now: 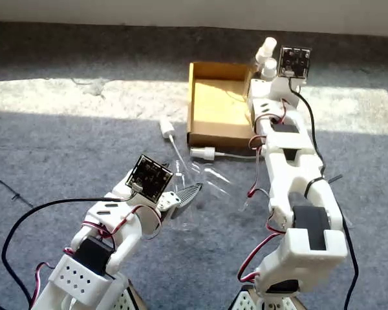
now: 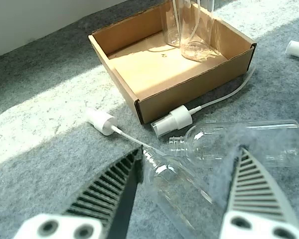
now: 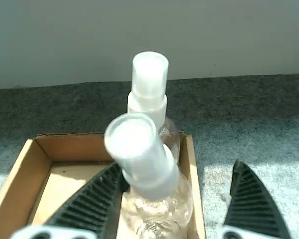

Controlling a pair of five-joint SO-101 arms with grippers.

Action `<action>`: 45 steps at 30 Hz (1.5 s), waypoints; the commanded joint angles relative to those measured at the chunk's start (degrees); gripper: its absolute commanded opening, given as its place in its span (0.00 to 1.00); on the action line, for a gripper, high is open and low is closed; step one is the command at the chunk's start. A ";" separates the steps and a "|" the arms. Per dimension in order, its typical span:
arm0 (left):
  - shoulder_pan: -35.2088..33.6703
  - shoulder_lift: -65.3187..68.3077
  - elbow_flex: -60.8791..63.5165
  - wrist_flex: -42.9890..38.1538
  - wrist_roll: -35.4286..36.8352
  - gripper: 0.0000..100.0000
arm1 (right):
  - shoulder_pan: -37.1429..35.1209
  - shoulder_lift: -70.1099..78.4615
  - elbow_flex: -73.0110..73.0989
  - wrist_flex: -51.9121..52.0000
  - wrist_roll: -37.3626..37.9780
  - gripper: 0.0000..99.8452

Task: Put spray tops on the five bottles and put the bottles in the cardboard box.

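Now, two capped bottles (image 3: pixel 141 155) in cardboard box (image 1: pixel 216 106), one tilted

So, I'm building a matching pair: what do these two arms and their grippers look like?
Both the left arm and right arm are white plastic shells around black motors, with looped red and black cables. The left gripper and right gripper have pointed, ribbed fingers on white mounts.
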 commanded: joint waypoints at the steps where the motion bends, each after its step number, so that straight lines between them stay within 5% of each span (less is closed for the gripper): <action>1: 0.75 -0.75 -0.48 -0.26 -0.53 0.27 | 0.40 -1.36 -3.56 0.22 -0.09 0.25; 10: 0.75 -0.75 -0.48 -0.35 -0.53 0.27 | 0.40 -5.58 -5.76 4.09 0.00 0.25; 25: 0.04 -0.75 -0.92 -0.26 -0.62 0.27 | -2.42 -14.81 -24.22 32.84 0.00 0.25; 31: -13.14 -0.57 -4.26 -0.09 -0.26 0.27 | -5.67 -22.20 -26.33 51.82 0.09 0.25; 36: -26.59 -0.31 -6.29 -0.35 0.00 0.21 | -9.98 -27.12 -26.24 68.09 11.34 0.25; 41: -27.82 -0.31 -6.11 -1.23 1.67 0.18 | -22.11 -26.95 -25.19 87.69 25.23 0.25; 45: -28.00 -0.31 -5.93 -1.49 1.67 0.18 | -31.16 -24.04 -18.95 90.68 28.57 0.25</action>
